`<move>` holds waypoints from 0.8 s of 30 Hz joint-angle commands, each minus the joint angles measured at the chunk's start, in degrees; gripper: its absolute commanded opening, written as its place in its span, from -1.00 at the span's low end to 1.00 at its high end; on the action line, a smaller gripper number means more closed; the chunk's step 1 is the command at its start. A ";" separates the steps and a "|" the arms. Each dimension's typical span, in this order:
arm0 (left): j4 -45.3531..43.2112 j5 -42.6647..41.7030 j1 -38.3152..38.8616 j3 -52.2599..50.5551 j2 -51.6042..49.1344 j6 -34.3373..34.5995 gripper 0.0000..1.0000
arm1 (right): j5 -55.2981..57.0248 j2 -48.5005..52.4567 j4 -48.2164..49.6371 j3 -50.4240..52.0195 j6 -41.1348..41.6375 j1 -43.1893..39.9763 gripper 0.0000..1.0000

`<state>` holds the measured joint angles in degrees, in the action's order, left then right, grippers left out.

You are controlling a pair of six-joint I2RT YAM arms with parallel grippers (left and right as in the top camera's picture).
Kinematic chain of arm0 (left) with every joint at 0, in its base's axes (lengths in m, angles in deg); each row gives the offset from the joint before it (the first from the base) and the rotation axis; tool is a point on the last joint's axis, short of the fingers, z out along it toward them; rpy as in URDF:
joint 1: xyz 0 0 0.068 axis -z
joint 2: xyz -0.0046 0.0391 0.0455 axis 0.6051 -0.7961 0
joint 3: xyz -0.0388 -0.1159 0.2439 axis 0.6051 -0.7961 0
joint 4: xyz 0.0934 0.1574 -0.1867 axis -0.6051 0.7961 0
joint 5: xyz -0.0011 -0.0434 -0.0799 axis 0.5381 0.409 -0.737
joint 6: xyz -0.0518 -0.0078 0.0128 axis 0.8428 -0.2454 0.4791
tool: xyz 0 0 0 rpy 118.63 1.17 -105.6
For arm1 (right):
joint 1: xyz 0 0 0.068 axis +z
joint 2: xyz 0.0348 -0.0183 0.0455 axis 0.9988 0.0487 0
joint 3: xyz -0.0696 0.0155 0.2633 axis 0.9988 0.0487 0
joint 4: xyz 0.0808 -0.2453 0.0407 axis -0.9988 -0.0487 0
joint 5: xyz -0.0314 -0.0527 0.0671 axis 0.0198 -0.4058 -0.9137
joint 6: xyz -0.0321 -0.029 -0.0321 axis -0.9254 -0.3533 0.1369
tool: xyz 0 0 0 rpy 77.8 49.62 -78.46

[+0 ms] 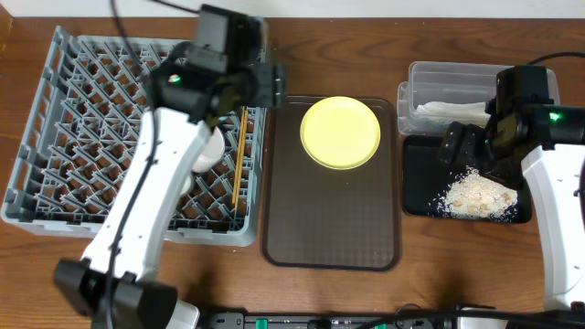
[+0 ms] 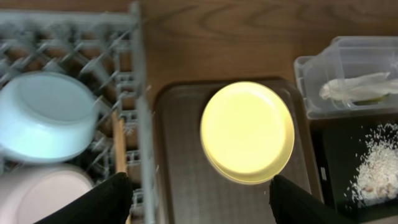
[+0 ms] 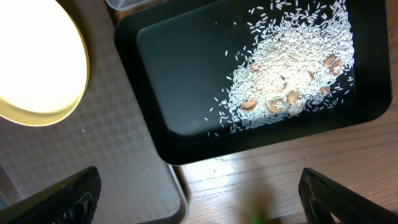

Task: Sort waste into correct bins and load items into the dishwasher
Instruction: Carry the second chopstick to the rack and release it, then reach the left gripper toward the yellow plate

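Left wrist view, at the left gripper [image 2: 198, 183]: spread wide, clamped on nothing, hanging over the brown serving tray [image 2: 177, 155]. Just ahead of the fingertips, flat on that tray: the round yellow plate [image 2: 247, 132]. Beyond the finger on the view's left, inside the grey dish rack [image 2: 140, 93]: the wooden chopsticks [image 2: 119, 146] close along the rack wall, then the whitish bowl [image 2: 37, 199], and past it the light blue bowl [image 2: 46, 118] with its base showing. Beyond the other finger: the black tray [image 2: 336, 162] with loose rice grains, and farther on the clear tub [image 2: 373, 50] holding the crumpled white napkin [image 2: 357, 87].

Right wrist view, at the right gripper [image 3: 198, 177]: likewise parted wide, gripping nothing, poised above the black tray's near rim and a strip of wooden table [image 3: 280, 186]. Ahead, rice and brown bits heaped toward the tray's far corner. Off to the view's left, the plate on the serving tray.
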<state>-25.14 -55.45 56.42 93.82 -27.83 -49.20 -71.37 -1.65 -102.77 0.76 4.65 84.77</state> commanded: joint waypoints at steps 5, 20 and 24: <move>-3.02 -0.31 9.64 1.01 -9.81 -9.81 0.47 | -0.07 -1.05 0.13 -0.22 -0.74 -0.55 0.99; -3.87 6.27 24.09 0.98 -28.15 -22.25 0.44 | -0.07 -1.05 0.04 -0.22 -1.16 -0.55 0.98; -5.18 10.99 26.16 0.79 -30.27 -24.28 0.47 | -0.07 -1.05 0.17 -0.22 -1.14 -0.55 0.98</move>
<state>-29.84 -49.77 81.44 94.08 -56.98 -70.40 -71.37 -1.65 -102.70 0.76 4.21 84.77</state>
